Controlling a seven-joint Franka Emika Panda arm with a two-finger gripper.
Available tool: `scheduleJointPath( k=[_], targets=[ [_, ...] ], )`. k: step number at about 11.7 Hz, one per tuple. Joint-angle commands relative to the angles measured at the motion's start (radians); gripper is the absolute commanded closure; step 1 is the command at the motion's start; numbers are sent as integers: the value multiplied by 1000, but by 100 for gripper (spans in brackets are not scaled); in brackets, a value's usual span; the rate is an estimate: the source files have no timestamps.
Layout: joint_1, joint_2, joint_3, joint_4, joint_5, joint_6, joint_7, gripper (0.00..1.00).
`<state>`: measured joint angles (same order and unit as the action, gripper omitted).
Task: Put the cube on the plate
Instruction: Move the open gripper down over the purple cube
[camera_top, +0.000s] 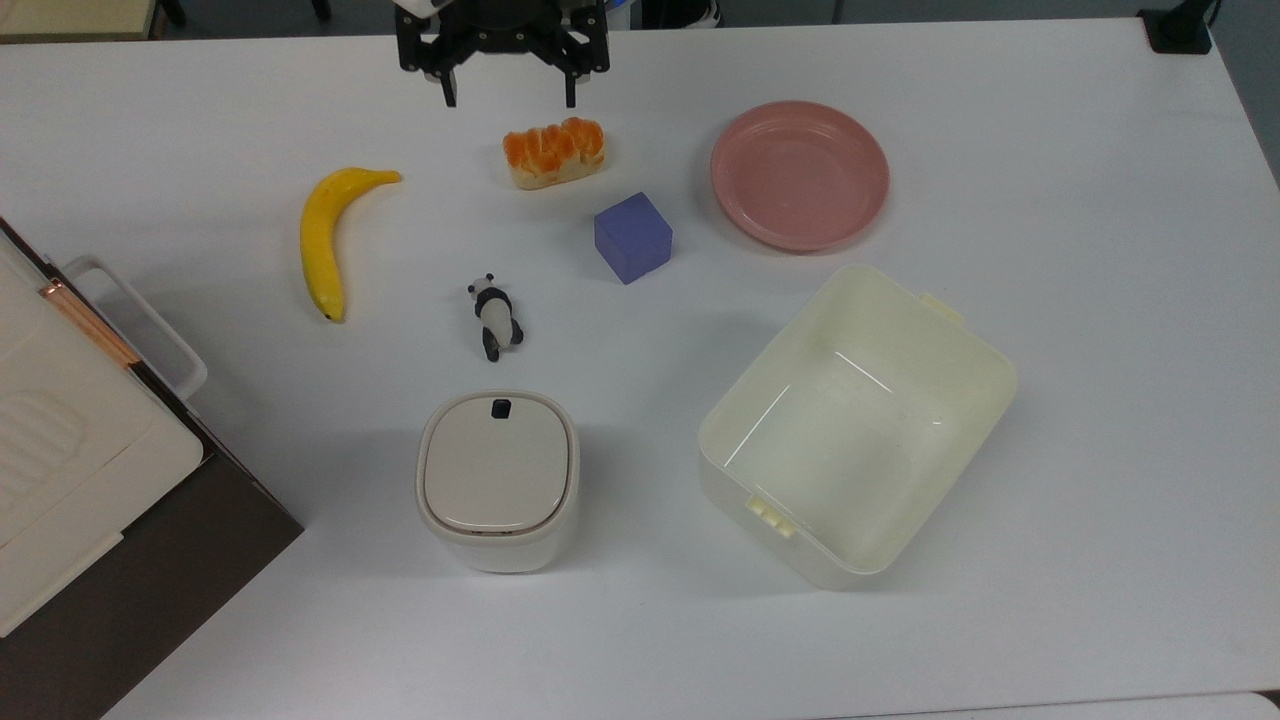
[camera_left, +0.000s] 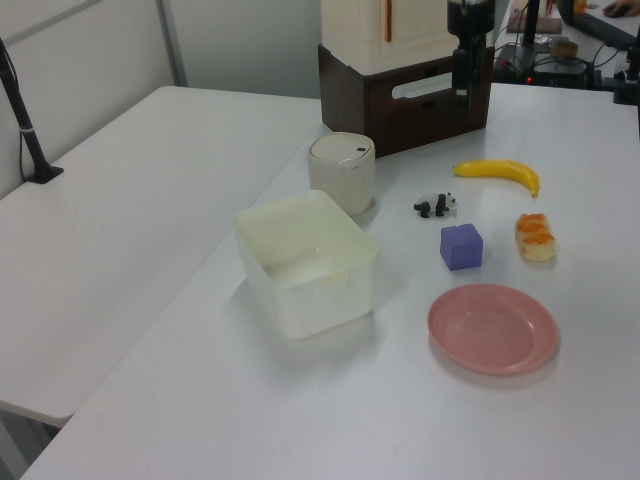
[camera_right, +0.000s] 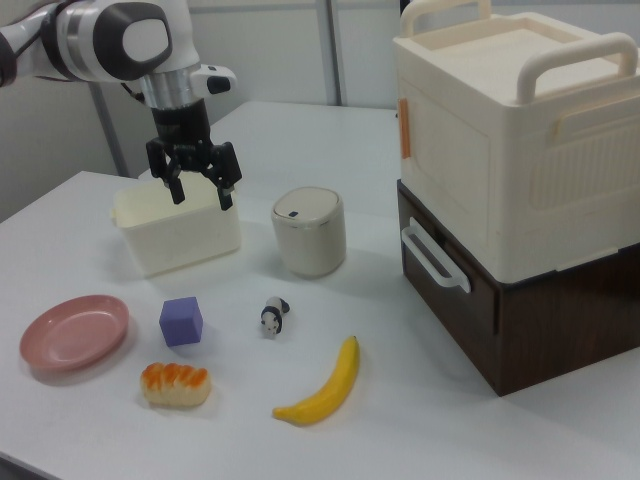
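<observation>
Scene on a white desk (camera_top: 1050, 150). The end effector (camera_top: 508, 98) hangs above the desk near the top view's upper edge, its two fingers spread wide apart and holding nothing; in the right view it (camera_right: 201, 194) appears in front of the cream tub (camera_right: 176, 233), well above the surface. The cube (camera_top: 632, 237), blue-purple, rests on the desk between the orange-topped bread piece (camera_top: 555, 152) and the tub (camera_top: 858, 425), just beside the pink plate (camera_top: 800, 174) but not touching it. The plate lies bare to the top view's right of the cube. In the left view the cube (camera_left: 461, 246) sits above the plate (camera_left: 492, 328), with the bread piece (camera_left: 535, 236) to the left view's right. A banana (camera_top: 327, 236) lies toward the top view's left, and a small panda figure (camera_top: 494, 316) lies between the cube and a lidded round-cornered container (camera_top: 497, 481). A cream case with handles (camera_right: 510, 130) stands on a dark brown cabinet (camera_right: 520, 310) at the right view's right.
</observation>
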<state>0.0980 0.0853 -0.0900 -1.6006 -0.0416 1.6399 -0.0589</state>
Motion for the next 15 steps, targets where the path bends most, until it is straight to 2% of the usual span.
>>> scheduleJointPath(
  k=[1,3,6,8,10,13,15],
  targets=[
    [38,7,-1,-28,19,9,-84,0],
    [83,-7,1,-122,19,60,-73,0],
    [124,-1,18,-203,19,69,-30,0],
    [169,4,27,-307,17,156,-27,0],
    [183,11,27,-376,16,225,-25,0],
    [181,62,27,-387,16,282,-27,0],
    [172,103,27,-384,-13,328,-50,0]
  ],
)
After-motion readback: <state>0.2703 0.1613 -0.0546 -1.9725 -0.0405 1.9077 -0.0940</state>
